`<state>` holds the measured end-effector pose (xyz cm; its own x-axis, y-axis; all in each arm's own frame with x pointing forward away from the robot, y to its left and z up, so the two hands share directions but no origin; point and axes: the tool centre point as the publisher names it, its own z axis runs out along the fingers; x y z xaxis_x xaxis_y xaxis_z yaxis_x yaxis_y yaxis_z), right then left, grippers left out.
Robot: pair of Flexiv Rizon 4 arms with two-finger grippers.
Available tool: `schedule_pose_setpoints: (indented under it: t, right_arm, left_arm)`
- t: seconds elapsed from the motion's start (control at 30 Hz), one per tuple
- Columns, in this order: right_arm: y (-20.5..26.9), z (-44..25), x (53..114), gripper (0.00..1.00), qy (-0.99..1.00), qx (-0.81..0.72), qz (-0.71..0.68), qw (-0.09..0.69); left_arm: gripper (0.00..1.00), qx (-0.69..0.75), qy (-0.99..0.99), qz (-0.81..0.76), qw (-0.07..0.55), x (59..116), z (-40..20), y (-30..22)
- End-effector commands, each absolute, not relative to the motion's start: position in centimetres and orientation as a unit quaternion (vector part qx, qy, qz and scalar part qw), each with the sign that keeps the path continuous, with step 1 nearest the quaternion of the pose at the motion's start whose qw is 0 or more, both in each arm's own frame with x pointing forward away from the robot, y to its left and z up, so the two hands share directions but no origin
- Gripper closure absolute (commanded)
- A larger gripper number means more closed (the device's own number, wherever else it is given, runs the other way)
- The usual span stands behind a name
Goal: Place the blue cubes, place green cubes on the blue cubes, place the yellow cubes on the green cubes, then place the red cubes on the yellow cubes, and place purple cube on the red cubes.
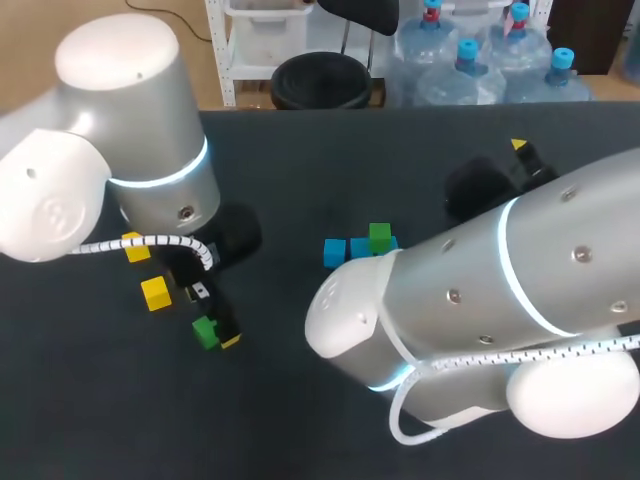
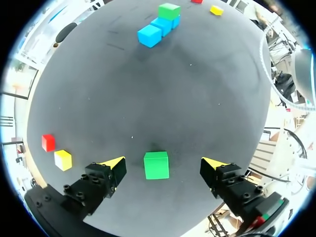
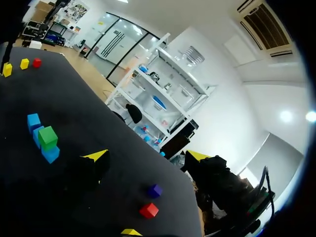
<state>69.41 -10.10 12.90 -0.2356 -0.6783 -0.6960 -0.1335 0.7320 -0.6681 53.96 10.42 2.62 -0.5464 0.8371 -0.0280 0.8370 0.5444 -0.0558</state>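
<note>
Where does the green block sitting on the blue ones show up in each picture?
Head view: green cube on one end of the blue row, near the picture's middle.
Left wrist view: green cube far ahead of the left gripper, on the row's far end.
Right wrist view: green cube ahead of the right gripper, off to one side, on the row.
Shared landmark: the blue row beneath it.

One cube (image 2: 156, 165) lies between the left pincer's (image 2: 164, 164) fingers, seemingly untouched; another cube (image 2: 169, 10) tops the row (image 2: 149, 35).

Dark matte table (image 1: 100, 400): flat charcoal top, far edge straight, fills most of head and left wrist views.
</note>
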Motion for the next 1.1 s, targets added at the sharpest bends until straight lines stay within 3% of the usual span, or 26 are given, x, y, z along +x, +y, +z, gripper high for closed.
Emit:
schedule_pose_setpoints:
  t: [0.03, 0.37, 1.1]
  right_arm:
    - [-10.2, 13.0, 69.4, 0.0, 0.747, -0.273, -0.244, 0.556]
    - [-10.2, 13.0, 69.4, 0.0, 0.747, -0.273, -0.244, 0.556]
    - [-15.3, 18.9, 66.2, 0.0, 0.62, -0.32, -0.49, 0.523]
  left_arm:
    - [0.02, -0.476, -0.879, 0.032, 0.001, 54.0, 2.7, 10.5]
    - [0.03, -0.479, -0.877, 0.031, 0.0, 54.0, 2.7, 10.3]
    - [0.03, -0.489, -0.872, 0.034, 0.003, 54.1, 2.3, 9.7]
